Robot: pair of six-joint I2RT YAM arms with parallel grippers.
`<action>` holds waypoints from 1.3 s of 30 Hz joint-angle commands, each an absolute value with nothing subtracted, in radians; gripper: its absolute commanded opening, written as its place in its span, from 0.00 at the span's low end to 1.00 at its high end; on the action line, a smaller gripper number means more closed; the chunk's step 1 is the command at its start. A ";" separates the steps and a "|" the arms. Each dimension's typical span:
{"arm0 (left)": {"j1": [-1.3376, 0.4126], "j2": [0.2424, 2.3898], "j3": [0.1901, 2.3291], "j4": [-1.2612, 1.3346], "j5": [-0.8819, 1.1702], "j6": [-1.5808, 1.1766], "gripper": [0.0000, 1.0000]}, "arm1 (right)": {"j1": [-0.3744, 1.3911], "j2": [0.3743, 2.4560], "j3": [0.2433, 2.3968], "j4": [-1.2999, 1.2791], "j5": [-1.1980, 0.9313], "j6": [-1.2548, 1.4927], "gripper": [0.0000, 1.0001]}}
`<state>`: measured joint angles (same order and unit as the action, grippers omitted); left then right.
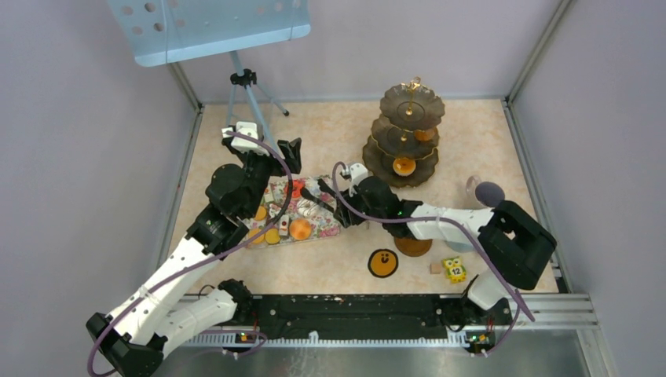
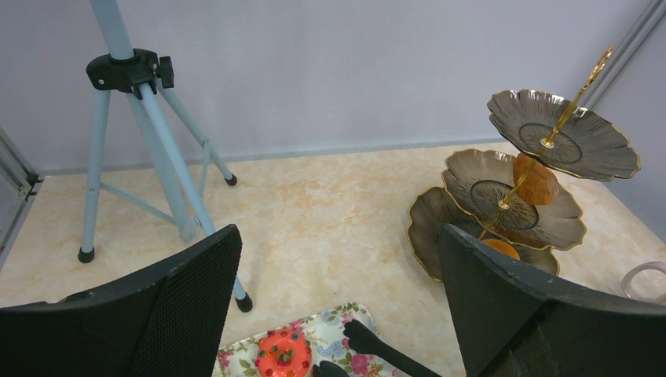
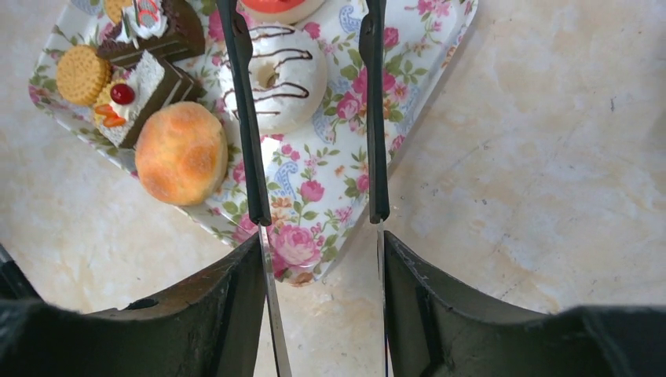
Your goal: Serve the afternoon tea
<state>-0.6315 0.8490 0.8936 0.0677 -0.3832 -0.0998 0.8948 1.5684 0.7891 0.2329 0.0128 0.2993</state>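
Right pincer (image 3: 322, 275) clamped on tongs (image 3: 245, 118) straddling white doughnut (image 3: 302, 86) on floral tray (image 3: 424, 63); left pincer (image 2: 338, 236) wide open, empty.

Light is bright, even and diffuse, from above; shadows under the stand (image 1: 408, 169) are soft. Views are sharp, but the close left fingers (image 2: 157, 314) and right fingers (image 3: 196, 314) blur slightly.

The tray (image 3: 338, 157) is white, strewn with pink roses, green leaves and blue paisley. The doughnut (image 3: 287, 75) is white with dark brown zigzag stripes; at its 8 o'clock the bun (image 3: 181, 153) is golden-brown. The tongs (image 3: 247, 118) are black with silver shanks. The stand (image 2: 561, 133) is dark grey, gold-edged; the surface (image 3: 550, 157) is beige, marbled.
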 commanded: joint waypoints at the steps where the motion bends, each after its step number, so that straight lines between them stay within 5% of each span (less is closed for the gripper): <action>1: -0.635 0.831 0.902 0.103 -0.381 -0.100 0.99 | 0.909 1.569 0.953 0.053 0.047 0.354 0.51; 39: -0.627 0.712 0.885 0.127 -0.497 -0.072 0.99 | 1.049 1.964 1.515 -0.334 0.267 0.232 0.52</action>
